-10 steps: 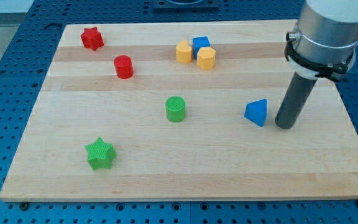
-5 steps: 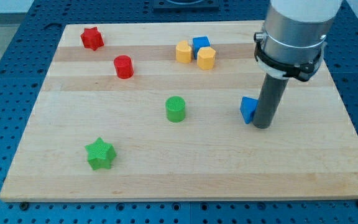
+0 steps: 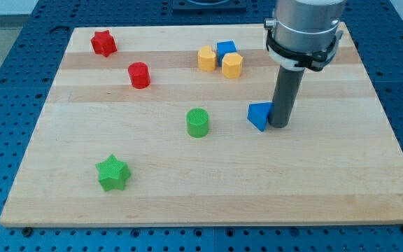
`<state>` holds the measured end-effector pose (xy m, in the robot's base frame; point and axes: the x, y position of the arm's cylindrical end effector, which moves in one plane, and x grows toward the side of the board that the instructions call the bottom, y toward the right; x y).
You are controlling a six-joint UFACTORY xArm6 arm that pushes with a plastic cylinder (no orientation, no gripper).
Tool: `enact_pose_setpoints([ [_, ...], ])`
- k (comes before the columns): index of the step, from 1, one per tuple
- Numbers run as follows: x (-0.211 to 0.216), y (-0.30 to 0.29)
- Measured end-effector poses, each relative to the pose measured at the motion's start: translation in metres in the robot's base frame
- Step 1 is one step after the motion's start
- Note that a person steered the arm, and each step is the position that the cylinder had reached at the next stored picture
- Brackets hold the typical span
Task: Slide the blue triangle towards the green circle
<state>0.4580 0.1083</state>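
— Item one, blue triangle (image 3: 259, 115): where did you have it?

— Mid-surface, well right of the green circle (image 3: 197, 122). Your tip (image 3: 279, 125) was touching its right side.

— Handling?

— Judged light, rigid and slick on the wooden surface (image 3: 208, 189); it looked liable to pivot off an angled face. You had best bear on the middle of that right side.

— Hand?

— None fitted; a bare rod, holding nothing, open or closed does not apply.

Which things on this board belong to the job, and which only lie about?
For the job: blue triangle, green circle, my tip touching the triangle's right side.

Lying about: red star, red cylinder, green star, two yellow blocks, blue cube.
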Motion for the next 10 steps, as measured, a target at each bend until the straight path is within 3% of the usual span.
enact_pose_setpoints([
  [8, -0.013, -0.057],
  [10, 0.008, -0.057],
])
